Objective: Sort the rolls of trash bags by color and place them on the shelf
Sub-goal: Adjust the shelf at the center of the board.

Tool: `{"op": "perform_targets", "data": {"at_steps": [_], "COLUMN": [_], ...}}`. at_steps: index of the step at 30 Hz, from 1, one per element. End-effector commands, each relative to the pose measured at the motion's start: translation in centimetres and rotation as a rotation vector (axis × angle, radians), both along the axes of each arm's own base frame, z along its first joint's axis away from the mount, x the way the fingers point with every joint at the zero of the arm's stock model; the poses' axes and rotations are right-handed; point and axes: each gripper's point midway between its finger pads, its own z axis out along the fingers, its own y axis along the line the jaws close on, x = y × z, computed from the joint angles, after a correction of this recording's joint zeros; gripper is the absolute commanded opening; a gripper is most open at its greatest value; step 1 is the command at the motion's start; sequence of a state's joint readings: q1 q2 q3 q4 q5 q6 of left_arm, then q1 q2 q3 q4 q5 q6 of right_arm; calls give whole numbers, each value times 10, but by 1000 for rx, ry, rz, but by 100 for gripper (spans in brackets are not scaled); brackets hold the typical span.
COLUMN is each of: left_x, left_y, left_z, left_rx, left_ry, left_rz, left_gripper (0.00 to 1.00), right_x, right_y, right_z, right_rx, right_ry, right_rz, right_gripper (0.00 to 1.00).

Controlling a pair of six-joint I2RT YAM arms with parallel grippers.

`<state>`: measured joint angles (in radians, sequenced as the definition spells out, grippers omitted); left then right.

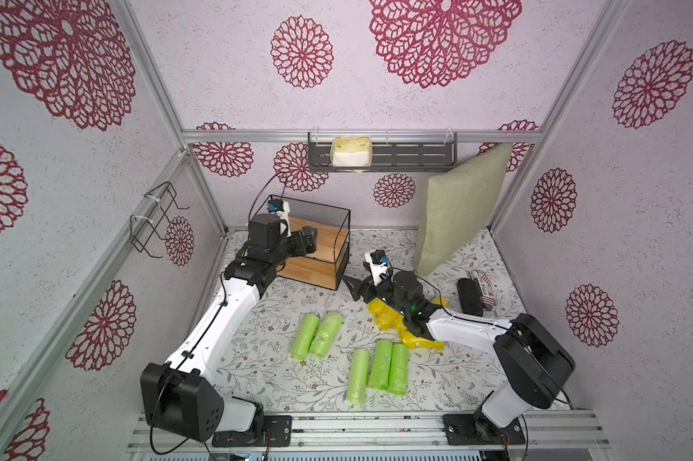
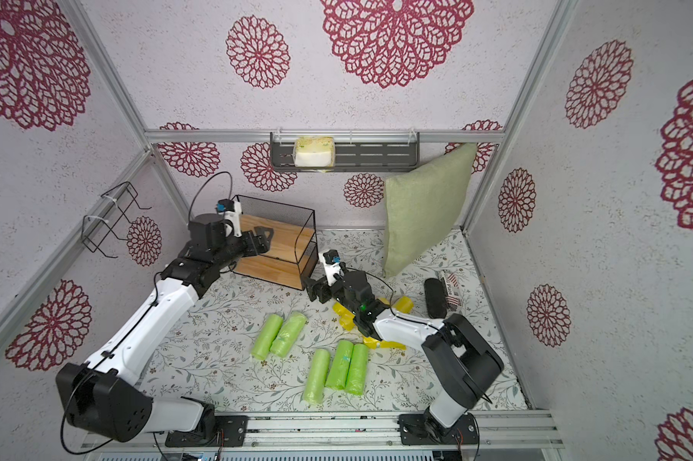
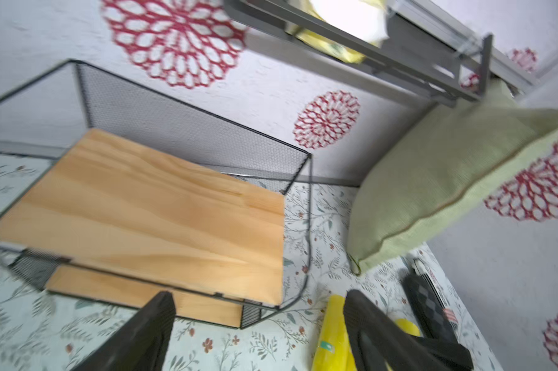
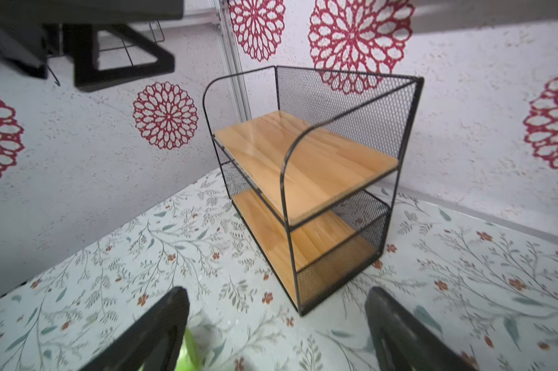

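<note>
The shelf [image 1: 329,239] [image 2: 285,243] stands at the back left of the floral mat, and both wooden boards are bare in the right wrist view [image 4: 303,167]. My left gripper [image 1: 309,239] [image 3: 258,298] hovers high in front of the shelf, open and holding nothing. Just right of the shelf's front corner, my right gripper [image 1: 353,285] [image 4: 276,298] is well above the mat and open, also holding nothing. Several lime-green rolls [image 1: 380,365] [image 2: 279,335] lie in the middle of the mat. Yellow rolls [image 1: 385,313] [image 3: 330,337] lie partly hidden under my right arm. A green sliver [image 4: 191,350] shows beside one right finger.
A green cushion [image 1: 456,215] leans in the back right corner. A black case [image 1: 469,297] and a patterned packet [image 1: 484,291] lie at the right. The grey wall rack [image 1: 408,155] holds a tissue pack [image 1: 351,151]. A wire bracket [image 1: 157,215] hangs on the left wall.
</note>
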<state>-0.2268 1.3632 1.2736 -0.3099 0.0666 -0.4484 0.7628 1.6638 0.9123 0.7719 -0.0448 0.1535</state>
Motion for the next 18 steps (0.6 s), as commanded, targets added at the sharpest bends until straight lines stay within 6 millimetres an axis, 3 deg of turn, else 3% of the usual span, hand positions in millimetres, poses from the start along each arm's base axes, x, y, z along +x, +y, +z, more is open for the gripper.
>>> {"op": "perform_targets", "data": {"at_steps": [1,5,9,18], "left_x": [-11,-32,-54,-95], "left_y": [6,10,13,0], "left_z": [-20,-46,-72,-147], "left_rx": [-42,-61,-18,86], "left_ry": [44,117,196,385], "left_rz": [55,71,78,42], "left_gripper": [86,85,85,86], "right_x": [25,54,80,129], "right_y": [10,28,27,-21], "right_z": [30,19,13,4], "right_rx": [49,9,3,-30], "right_ry": [-118,-123,-109,-50], "right_rz": [-58,-78,-104,-231], "right_gripper": [84,78,73,62]}}
